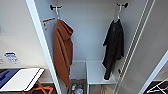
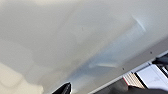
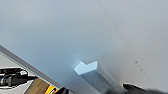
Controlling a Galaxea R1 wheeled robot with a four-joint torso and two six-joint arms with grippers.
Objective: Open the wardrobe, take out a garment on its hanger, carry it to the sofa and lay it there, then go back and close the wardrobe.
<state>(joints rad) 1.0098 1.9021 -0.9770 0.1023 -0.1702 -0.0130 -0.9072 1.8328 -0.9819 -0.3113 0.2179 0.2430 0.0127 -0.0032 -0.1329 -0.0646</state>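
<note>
Garment (image 1: 114, 47) hangs lengthwise downward in open wardrobe (image 1: 92, 32); end effector states indiscernible.

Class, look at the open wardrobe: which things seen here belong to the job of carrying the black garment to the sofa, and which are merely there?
Belong to the job:
wardrobe
black garment
its hanger

Merely there:
orange-rust hooded garment
white shelf
bottles on the wardrobe floor
</note>
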